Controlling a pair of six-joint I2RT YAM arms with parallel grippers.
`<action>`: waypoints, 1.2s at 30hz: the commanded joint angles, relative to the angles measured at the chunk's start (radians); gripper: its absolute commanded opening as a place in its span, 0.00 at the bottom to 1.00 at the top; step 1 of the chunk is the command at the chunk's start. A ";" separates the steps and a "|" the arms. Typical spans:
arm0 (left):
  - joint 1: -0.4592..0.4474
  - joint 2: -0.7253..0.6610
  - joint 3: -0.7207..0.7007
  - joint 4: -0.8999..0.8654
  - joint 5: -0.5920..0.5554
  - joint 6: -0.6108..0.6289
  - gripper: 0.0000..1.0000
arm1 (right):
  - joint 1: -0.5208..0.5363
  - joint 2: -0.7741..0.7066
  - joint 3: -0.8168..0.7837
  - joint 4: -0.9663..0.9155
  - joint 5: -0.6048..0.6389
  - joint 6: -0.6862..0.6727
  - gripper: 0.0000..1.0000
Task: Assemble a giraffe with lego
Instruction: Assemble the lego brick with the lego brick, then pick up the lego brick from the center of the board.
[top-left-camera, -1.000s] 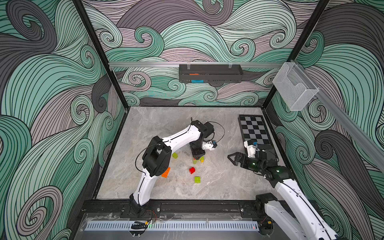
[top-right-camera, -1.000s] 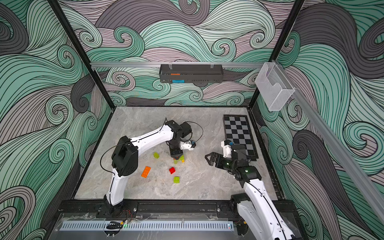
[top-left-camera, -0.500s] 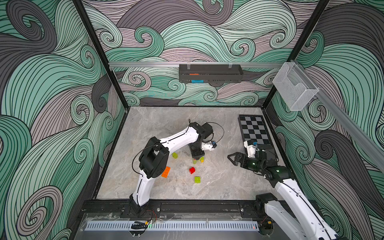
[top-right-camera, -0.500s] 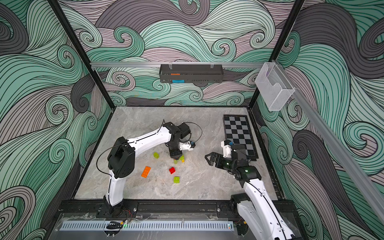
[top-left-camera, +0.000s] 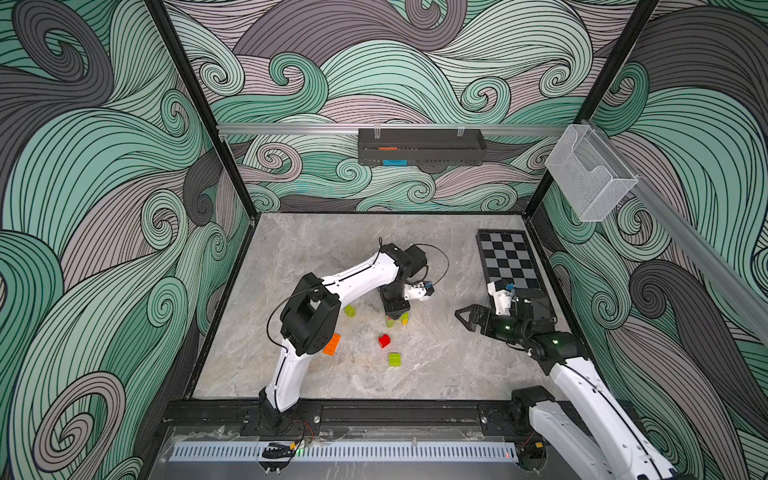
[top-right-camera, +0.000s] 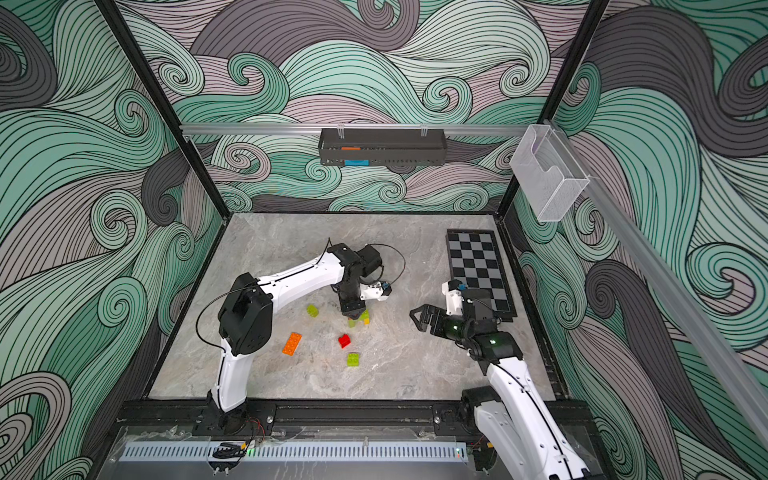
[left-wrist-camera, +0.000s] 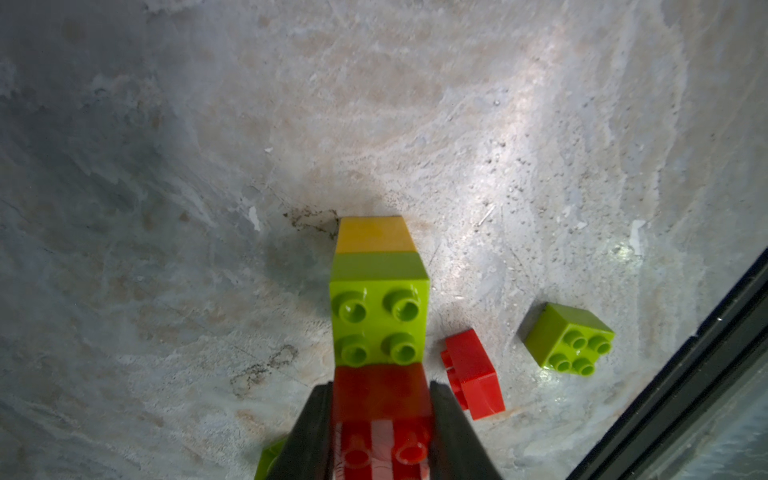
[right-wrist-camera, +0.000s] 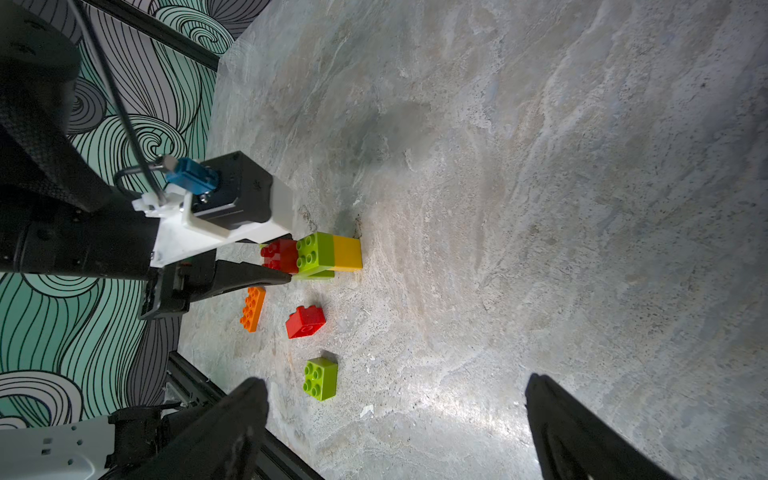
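Mid-counter, the left arm reaches forward from its base with the elbow raised and the wrist folded, so the left hand (top-left-camera: 395, 311) points straight down. In the left wrist view its black fingers (left-wrist-camera: 316, 419) pinch the small red studded plastic brick (left-wrist-camera: 380, 395) that tops the giraffe (right-wrist-camera: 328, 253), a part-built stack of chunky bricks. Beside the red brick a lime green brick sits on a yellow one, which is lowest, at the grey marble-look counter (top-left-camera: 332, 249).

The right arm rises from the near right corner with the forearm angled inward. The right hand (top-left-camera: 464, 320) is above the counter, fingers spread wide with nothing between them, aimed at the stack and near the black-and-grey chequered board (top-left-camera: 509, 262).

Loose on the counter are a long orange brick (top-left-camera: 331, 344), a red brick (top-left-camera: 384, 340) and two lime green bricks (top-left-camera: 395, 359) (top-left-camera: 350, 311). Any stud lettering is too small to read.
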 joint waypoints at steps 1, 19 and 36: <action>0.001 0.071 -0.021 0.022 -0.014 0.010 0.04 | -0.008 0.000 -0.006 -0.020 0.001 0.007 0.99; -0.001 -0.184 0.085 -0.025 -0.026 -0.034 0.85 | 0.171 -0.093 0.044 -0.136 0.176 0.157 0.93; 0.365 -0.796 -0.506 0.181 0.104 -0.157 0.98 | 0.995 0.580 0.384 -0.153 0.668 0.315 0.91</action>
